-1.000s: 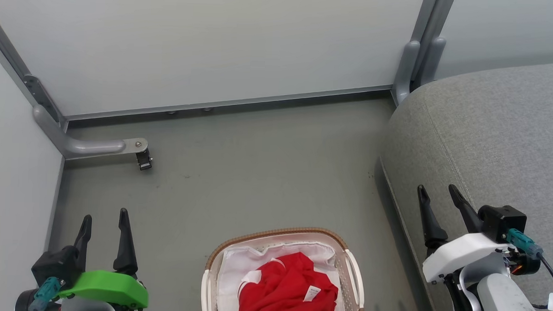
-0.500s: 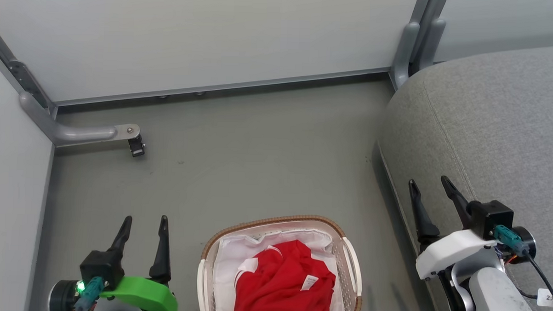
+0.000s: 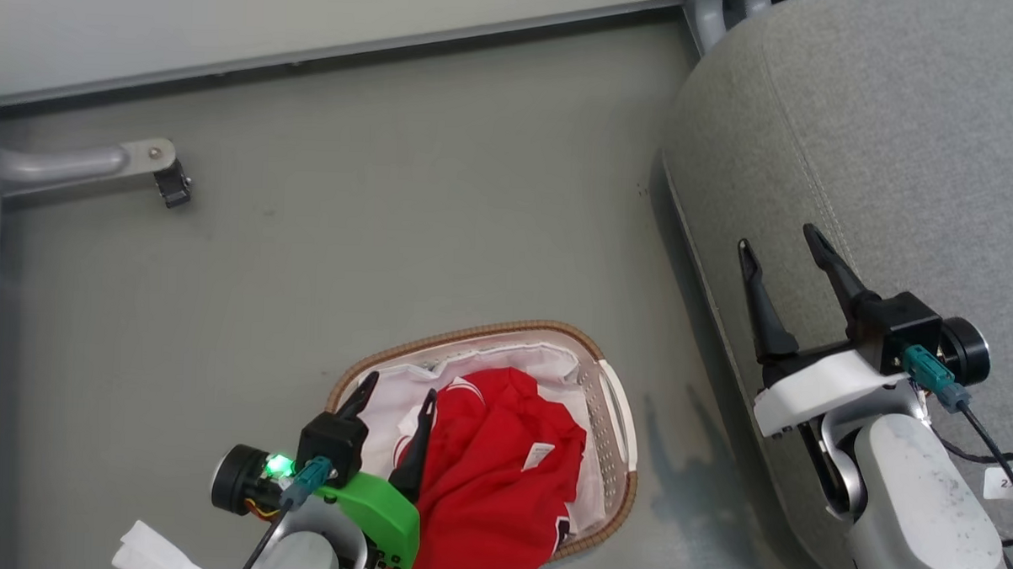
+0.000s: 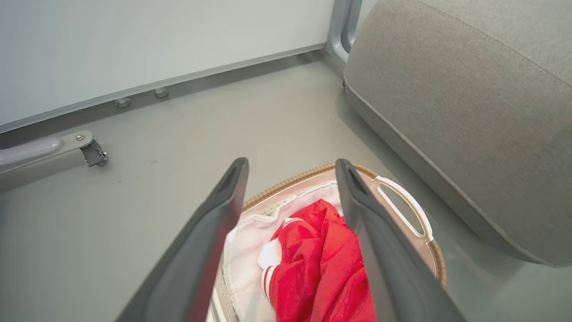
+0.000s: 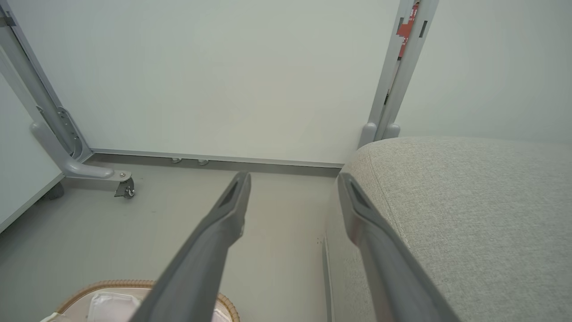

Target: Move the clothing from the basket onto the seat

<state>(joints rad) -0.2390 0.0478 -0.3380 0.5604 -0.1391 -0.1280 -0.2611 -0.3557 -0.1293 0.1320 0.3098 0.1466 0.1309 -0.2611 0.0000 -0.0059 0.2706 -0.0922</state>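
Dark, long fingers of the left gripper (image 3: 399,390) stand spread wide with nothing between them, poised above the left end of the basket (image 3: 471,331). In the left wrist view they frame the red clothing (image 4: 321,259) from above. The clothing (image 3: 492,461) lies bunched inside the basket on a white liner (image 3: 487,360), with a small white label (image 3: 538,456) on top and white striped trim at its left edge. The right gripper (image 3: 776,237) is spread just as wide and also holds nothing. It hovers over the front edge of the grey seat (image 3: 882,146), well apart from the basket. The basket stands on the grey-green floor (image 3: 348,228) near the seat's front, with a strip of bare floor between them. Farther out, a metal foot with a small caster (image 3: 153,158) sits by the pale wall panel (image 3: 230,5).
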